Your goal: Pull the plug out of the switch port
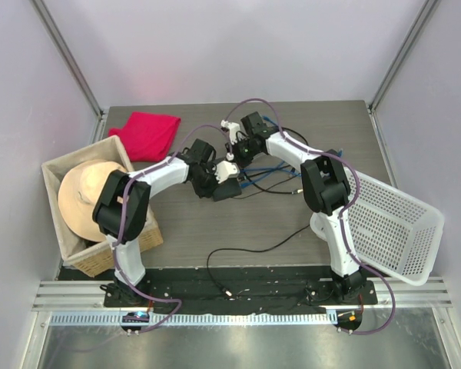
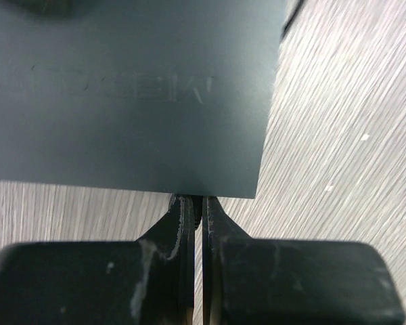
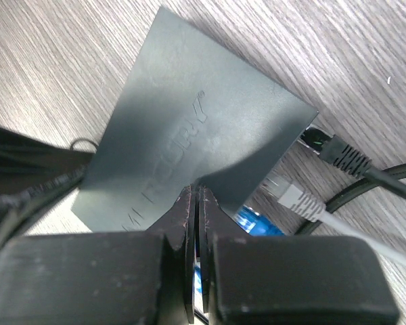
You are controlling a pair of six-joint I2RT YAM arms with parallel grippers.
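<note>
The switch [image 3: 189,135] is a flat matte-black box lying on the wooden table, also seen as switch [image 2: 122,95] and switch [image 1: 230,190]. Along its port edge sit a black plug [image 3: 328,145], a grey plug [image 3: 294,198] and a blue plug [image 3: 260,223]; the black one is seated in a port. My right gripper [image 3: 195,191] is shut, its tips resting over the switch's top near that edge, with nothing between them. My left gripper [image 2: 193,198] is shut too, its tips meeting the switch's opposite edge. From above, the left gripper [image 1: 217,184] and right gripper [image 1: 238,160] crowd the switch.
Blue and black cables [image 1: 273,169] trail right from the switch. A wicker basket [image 1: 58,165] holding a straw hat [image 1: 88,196] stands at the left, with a red cloth [image 1: 147,132] behind it. A white plastic basket [image 1: 392,223] tilts at the right. A loose black cable [image 1: 246,250] lies near the front.
</note>
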